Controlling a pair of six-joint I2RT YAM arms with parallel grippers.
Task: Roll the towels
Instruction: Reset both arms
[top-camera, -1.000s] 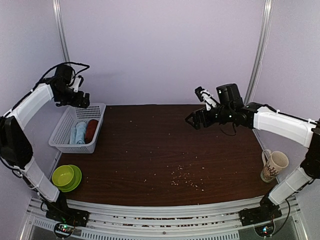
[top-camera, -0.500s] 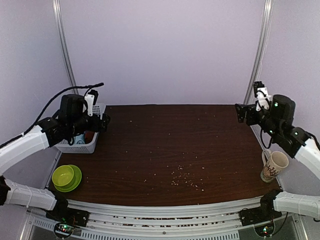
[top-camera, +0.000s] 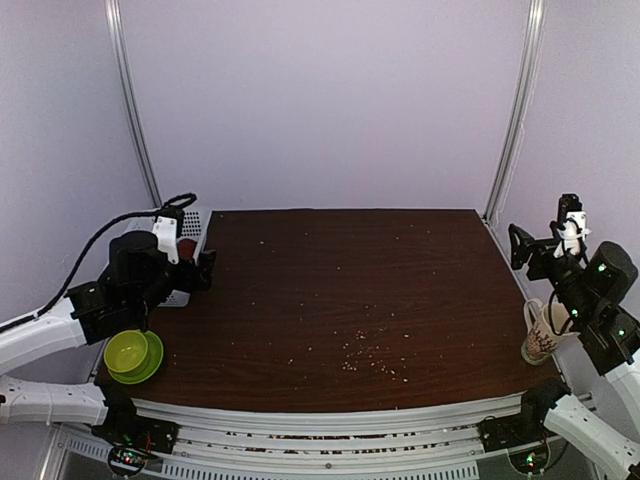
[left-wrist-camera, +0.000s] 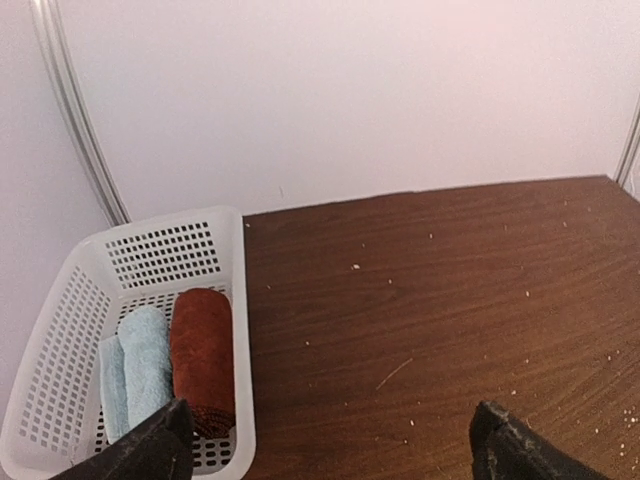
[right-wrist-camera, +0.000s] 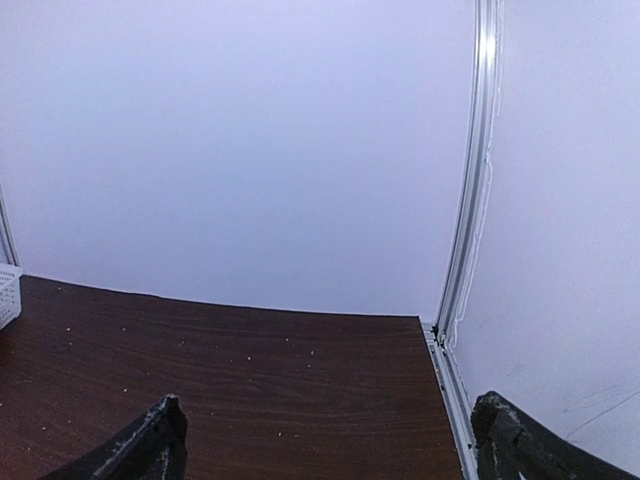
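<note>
Dark table (top-camera: 340, 290), top cam: left arm (top-camera: 60, 325) hides most of white basket (left-wrist-camera: 238, 330); rolled rust-red towel (left-wrist-camera: 202, 345) & light-blue towel (left-wrist-camera: 145, 360) lie inside, just front-left of wide-open left gripper (left-wrist-camera: 330, 438); right gripper (right-wrist-camera: 328, 420), far off, also open.

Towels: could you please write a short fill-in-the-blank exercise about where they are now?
The red towel and the blue towel lie rolled in the white ____.
In the left wrist view, the blue towel is on the red one's ____.
The left gripper and right gripper are both ____.
Missing: basket, left, open.
</note>
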